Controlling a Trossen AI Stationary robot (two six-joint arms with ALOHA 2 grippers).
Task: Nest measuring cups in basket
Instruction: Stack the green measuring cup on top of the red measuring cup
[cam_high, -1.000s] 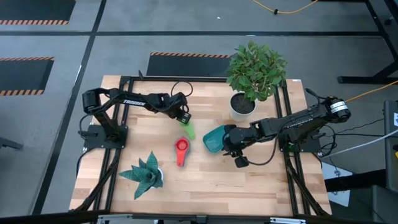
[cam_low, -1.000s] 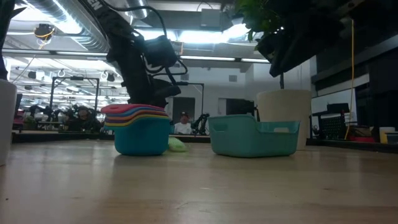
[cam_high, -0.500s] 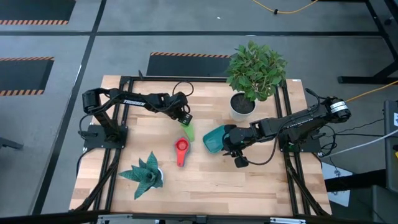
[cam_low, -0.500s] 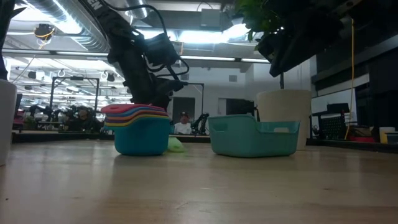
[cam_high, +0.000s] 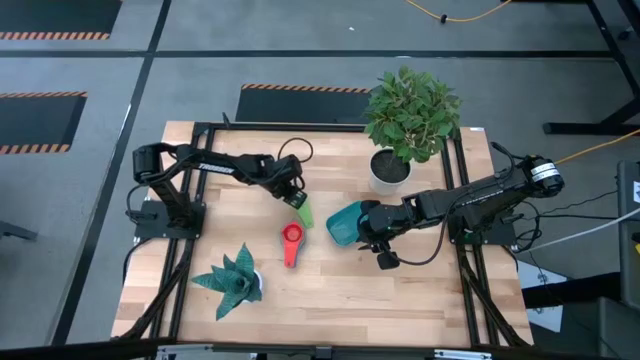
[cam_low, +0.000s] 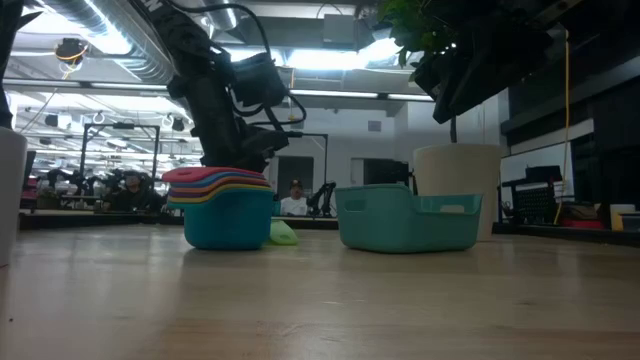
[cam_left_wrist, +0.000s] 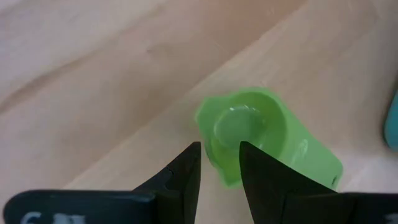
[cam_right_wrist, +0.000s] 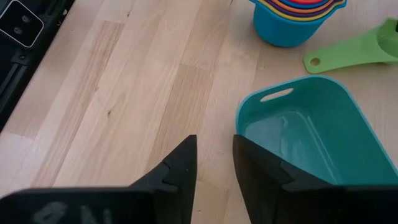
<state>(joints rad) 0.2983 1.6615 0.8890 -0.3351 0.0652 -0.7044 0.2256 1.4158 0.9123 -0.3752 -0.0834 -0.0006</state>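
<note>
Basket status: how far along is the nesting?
Most cups already sit nested in a stack on the table. The left gripper, open, hovers at the loose green cup. The basket holds nothing; the right gripper waits beside it.

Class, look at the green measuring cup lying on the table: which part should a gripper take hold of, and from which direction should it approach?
Judging by its pose, take the green measuring cup by the bowl's rim, coming down from above. It sits open side up, so a finger can drop inside. The left gripper hangs over its edge, fingers slightly apart.
</note>
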